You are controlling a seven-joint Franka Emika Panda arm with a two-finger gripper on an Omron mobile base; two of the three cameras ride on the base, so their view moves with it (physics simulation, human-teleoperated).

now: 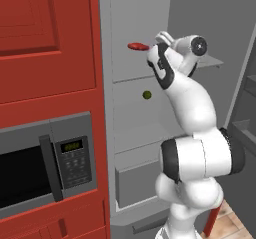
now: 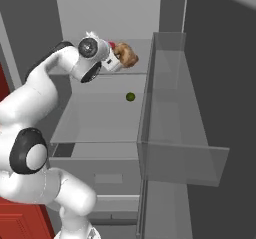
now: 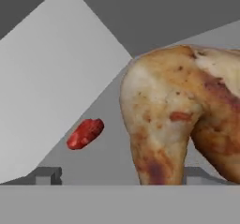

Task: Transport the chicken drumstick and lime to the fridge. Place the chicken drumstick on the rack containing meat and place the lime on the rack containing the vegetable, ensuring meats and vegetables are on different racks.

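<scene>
Drumstick at the top shelf of the fridge, jaws spread wide around it.

In my hand view the chicken drumstick [image 3: 183,120] fills the right side between the two finger tips, which stand wide apart, and the red meat [image 3: 85,133] lies at lower left on the shelf. In the right base view the gripper [image 2: 116,60] sits at upper centre by the top shelf [image 2: 142,58], with the small olive-green ball [image 2: 130,97] on the shelf below [image 2: 100,118] inside the fridge [image 2: 170,13].

Flat even rendered light, no glare, faint soft shading, slightly coarse and blurred edges
</scene>
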